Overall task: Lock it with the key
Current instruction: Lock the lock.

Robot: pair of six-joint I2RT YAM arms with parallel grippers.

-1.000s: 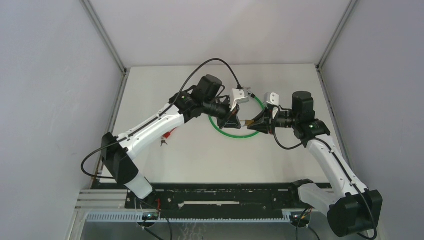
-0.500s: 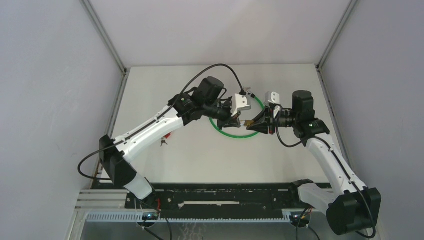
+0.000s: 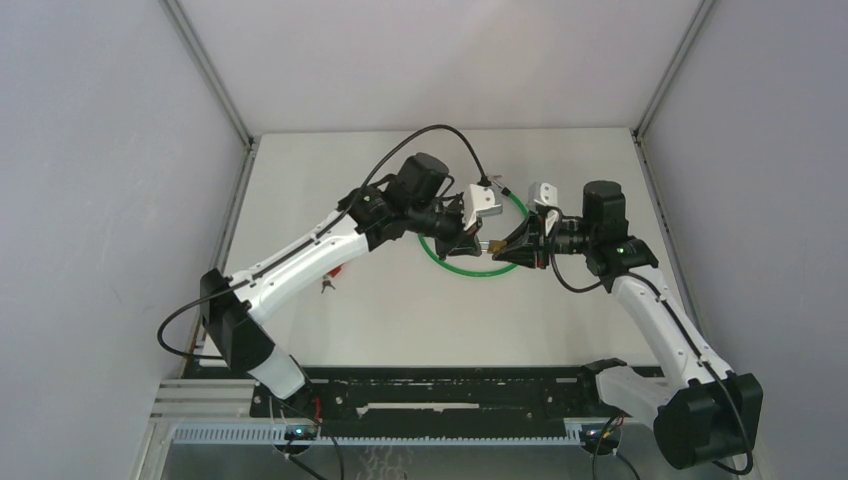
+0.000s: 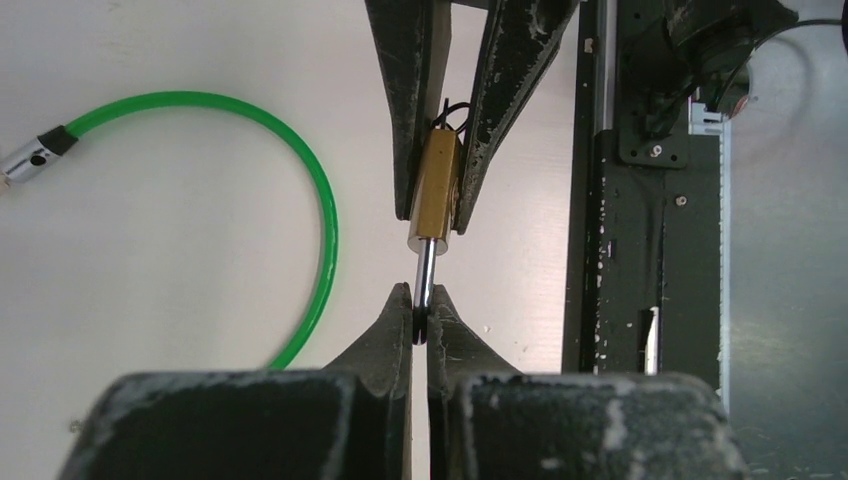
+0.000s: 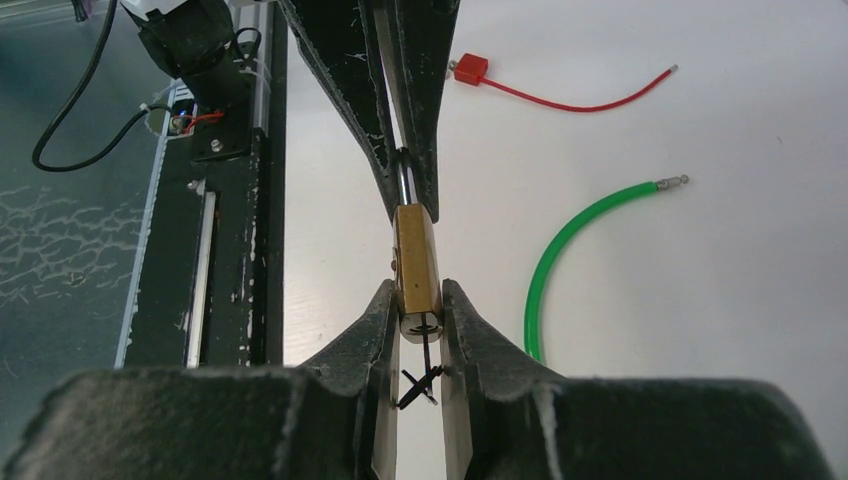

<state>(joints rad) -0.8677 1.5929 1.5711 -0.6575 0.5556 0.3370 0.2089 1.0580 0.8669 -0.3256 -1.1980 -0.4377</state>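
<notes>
A brass padlock [image 5: 417, 260] hangs in the air between both arms, above the table. My right gripper [image 5: 418, 300] is shut on its brass body [image 4: 437, 185], fingers [image 4: 410, 100] on the two flat sides. A thin black wire crosses the keyhole end between those fingers. My left gripper [image 4: 420, 305] is shut on the silver shackle [image 4: 426, 275] sticking out of the body. From above, the two grippers [image 3: 472, 243] [image 3: 505, 247] meet tip to tip over the green loop. A small key-like piece [image 3: 326, 286] lies beside the left forearm, too small to make out.
A green cable [image 3: 480, 270] lies in a loop under the grippers, with a metal end [image 4: 25, 160]. A red cable with a red block [image 5: 470, 68] lies near the left arm. A black rail [image 4: 640, 250] runs along the near table edge.
Both arms have stayed almost still with the padlock held between them. Neither grip has changed.
</notes>
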